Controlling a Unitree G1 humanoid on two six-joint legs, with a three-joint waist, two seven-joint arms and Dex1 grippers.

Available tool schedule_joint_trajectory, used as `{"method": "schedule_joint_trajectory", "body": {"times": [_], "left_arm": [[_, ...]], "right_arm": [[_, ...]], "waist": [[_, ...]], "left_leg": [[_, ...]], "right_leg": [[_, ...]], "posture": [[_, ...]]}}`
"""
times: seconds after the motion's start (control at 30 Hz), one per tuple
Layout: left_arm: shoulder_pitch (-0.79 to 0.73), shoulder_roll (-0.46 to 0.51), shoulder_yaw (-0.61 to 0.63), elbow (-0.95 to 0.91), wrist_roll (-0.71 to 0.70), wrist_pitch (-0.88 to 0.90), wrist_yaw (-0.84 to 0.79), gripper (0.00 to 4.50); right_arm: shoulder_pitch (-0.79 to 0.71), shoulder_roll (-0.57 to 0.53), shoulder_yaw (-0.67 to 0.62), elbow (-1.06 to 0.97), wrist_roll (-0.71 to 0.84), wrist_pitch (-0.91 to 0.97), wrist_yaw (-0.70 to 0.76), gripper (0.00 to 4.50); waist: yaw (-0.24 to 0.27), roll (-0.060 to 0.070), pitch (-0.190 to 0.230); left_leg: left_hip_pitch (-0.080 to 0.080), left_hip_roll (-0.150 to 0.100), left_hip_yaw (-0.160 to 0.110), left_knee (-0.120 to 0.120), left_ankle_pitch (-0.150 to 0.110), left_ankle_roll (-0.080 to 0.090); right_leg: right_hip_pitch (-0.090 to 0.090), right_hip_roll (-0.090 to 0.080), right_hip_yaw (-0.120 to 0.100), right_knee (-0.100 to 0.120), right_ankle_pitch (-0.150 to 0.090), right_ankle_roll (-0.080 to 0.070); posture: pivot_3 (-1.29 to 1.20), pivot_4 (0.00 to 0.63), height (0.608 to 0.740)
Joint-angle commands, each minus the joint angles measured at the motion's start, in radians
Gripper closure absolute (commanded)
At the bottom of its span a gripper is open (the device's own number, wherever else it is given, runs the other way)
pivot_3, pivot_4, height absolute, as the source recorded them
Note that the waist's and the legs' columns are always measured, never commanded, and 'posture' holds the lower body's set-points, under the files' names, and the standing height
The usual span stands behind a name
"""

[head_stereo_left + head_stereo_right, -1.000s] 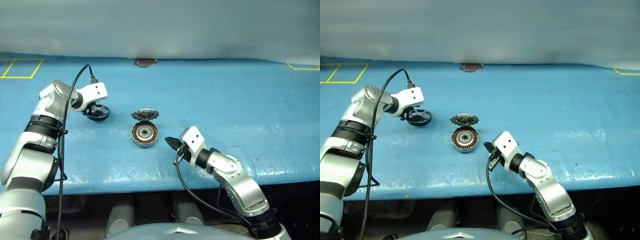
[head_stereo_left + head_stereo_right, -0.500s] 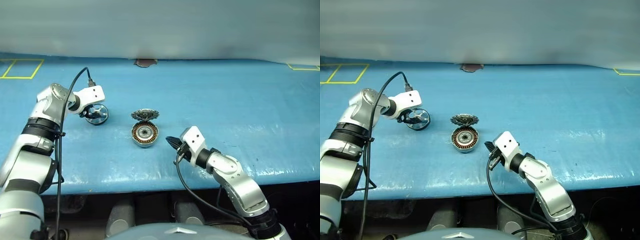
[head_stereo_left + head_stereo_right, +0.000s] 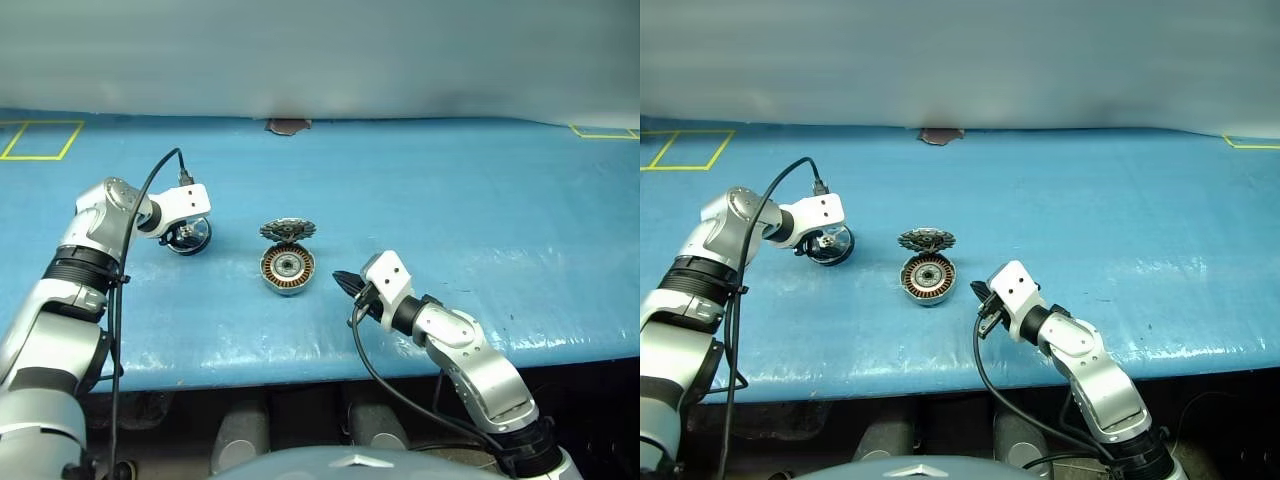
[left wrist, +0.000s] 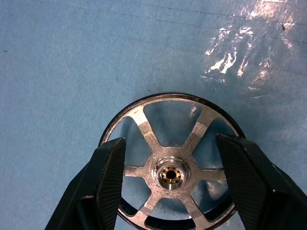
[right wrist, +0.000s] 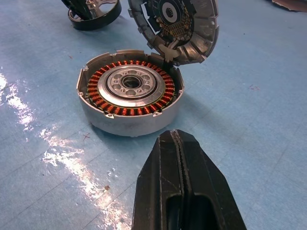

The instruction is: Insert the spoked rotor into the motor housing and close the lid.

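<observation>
Left wrist view: left gripper (image 4: 170,179) fingers holding rotor (image 4: 171,163), tilted over blue table (image 3: 480,200) | right gripper (image 5: 178,167) pinched shut beside housing (image 5: 129,98) | lid (image 5: 180,26) up | no readable writing

Spoked rotor (image 4: 171,167) held tilted in left gripper, left of motor housing (image 5: 128,101); housing open, Cu windings exposed, lid (image 5: 178,25) hinged up.

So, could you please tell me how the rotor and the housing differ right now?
The rotor is an open wheel, silvery spokes in a dark rim; the housing is a solid grey puck with copper windings. The rotor is held between the left gripper's fingers; the housing stands free, lid up. Both are round.
</observation>
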Motion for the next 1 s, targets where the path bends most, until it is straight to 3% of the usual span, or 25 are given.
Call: {"method": "schedule_joint_trajectory", "body": {"times": [0.03, 0.23, 0.67, 0.83, 1.0], "left_arm": [[0.032, -0.008, -0.018, 0.011, 0.008, 0.018, -0.028, 1.43], [0.032, -0.009, -0.021, -0.006, 0.009, 0.011, -0.057, 3.09], [0.000, -0.011, 0.008, -0.020, -0.012, 0.019, -0.070, 3.17], [-0.004, -0.012, 0.047, -0.057, -0.091, -0.011, -0.145, 3.17], [-0.002, 0.010, 0.094, -0.152, -0.241, -0.007, -0.324, 3.17]], "right_arm": [[-0.011, 0.007, -0.018, -0.039, -0.001, -0.011, -0.008, 4.50], [-0.012, 0.007, -0.025, -0.040, -0.001, -0.013, -0.019, 4.50], [-0.001, 0.002, -0.037, -0.037, -0.005, -0.021, -0.030, 4.50], [0.023, -0.019, -0.060, -0.047, 0.000, -0.017, -0.021, 4.50], [0.045, -0.049, -0.078, -0.052, 0.011, -0.020, 0.005, 4.50]], "waist": [[0.000, 0.000, 0.000], [-0.002, 0.003, -0.002], [0.003, 0.004, -0.003], [0.006, 0.004, -0.003], [0.009, 0.002, -0.001]], "left_leg": [[0.000, 0.000, 0.000, 0.000, 0.000, 0.000], [0.000, 0.000, 0.000, 0.000, 0.000, 0.000], [0.000, 0.000, 0.000, 0.000, 0.000, 0.000], [0.000, 0.000, 0.000, 0.000, 0.000, 0.000], [-0.002, 0.000, 0.000, 0.000, 0.000, 0.000]], "right_leg": [[0.000, 0.000, 0.000, 0.000, 0.000, 0.000], [0.000, 0.000, 0.000, 0.000, 0.000, 0.000], [0.000, 0.000, 0.000, 0.000, 0.000, 0.000], [0.000, 0.000, 0.000, -0.001, 0.000, 0.000], [-0.001, 0.000, 0.000, -0.001, 0.000, 0.000]], "posture": [[0.00, 0.150, 0.740], [0.00, 0.150, 0.740], [0.00, 0.150, 0.740], [0.00, 0.150, 0.740], [0.00, 0.150, 0.740]]}}
